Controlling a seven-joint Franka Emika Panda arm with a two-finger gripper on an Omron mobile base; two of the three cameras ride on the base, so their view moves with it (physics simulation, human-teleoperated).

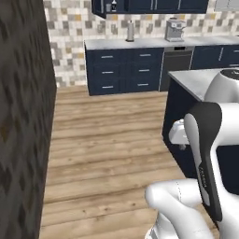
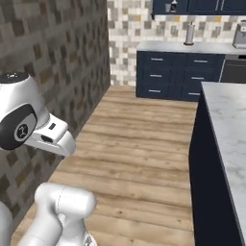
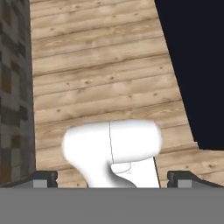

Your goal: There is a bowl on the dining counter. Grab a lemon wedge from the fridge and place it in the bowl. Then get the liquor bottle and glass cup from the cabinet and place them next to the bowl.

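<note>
The gripper [image 3: 112,177], jaws fully spread and empty, points at wood floor [image 3: 100,74], the dining counter [image 2: 226,125] at three o'clock; transit step, fridge approach judged next.

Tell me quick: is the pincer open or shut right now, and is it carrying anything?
Pincer: open, its two dark tips standing wide apart at the bottom of the hand view, holding nothing, over the wooden plank floor.
</note>
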